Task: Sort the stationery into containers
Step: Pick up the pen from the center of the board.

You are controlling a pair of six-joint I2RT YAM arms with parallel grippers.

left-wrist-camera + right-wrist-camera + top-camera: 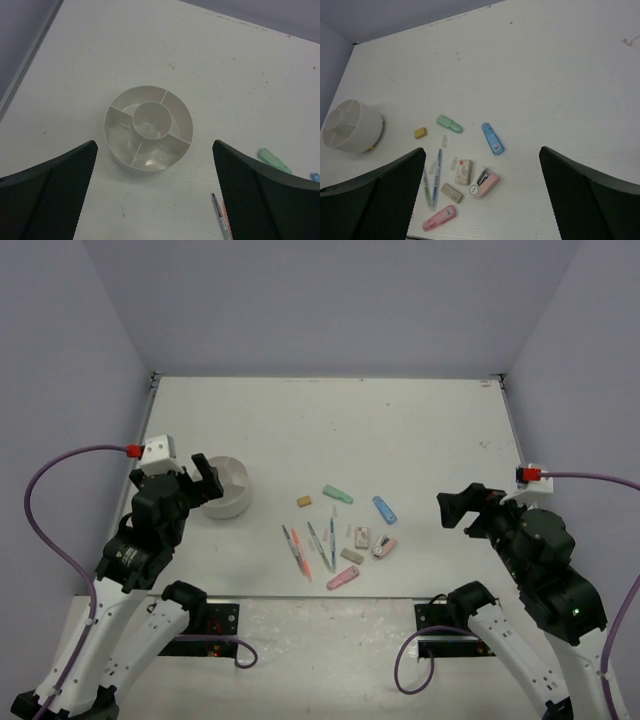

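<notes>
The round white container (225, 487), split into compartments, stands at the left of the table, and its compartments look empty in the left wrist view (148, 127). The stationery lies loose at mid-table: a tan eraser (305, 501), green marker (337, 495), blue marker (385, 510), thin pens (310, 545), white eraser (361, 537), grey eraser (351, 556) and pink marker (342, 578). My left gripper (205, 480) is open and empty, high above the table, at the left side of the container (154, 162). My right gripper (455, 510) is open and empty, right of the items (481, 150).
A pink stapler-like piece (486, 184) lies beside the white eraser (464, 171). Small clear caps (444, 141) lie among the pens. The table's side rail (30, 55) runs left of the container. Pale walls enclose the table.
</notes>
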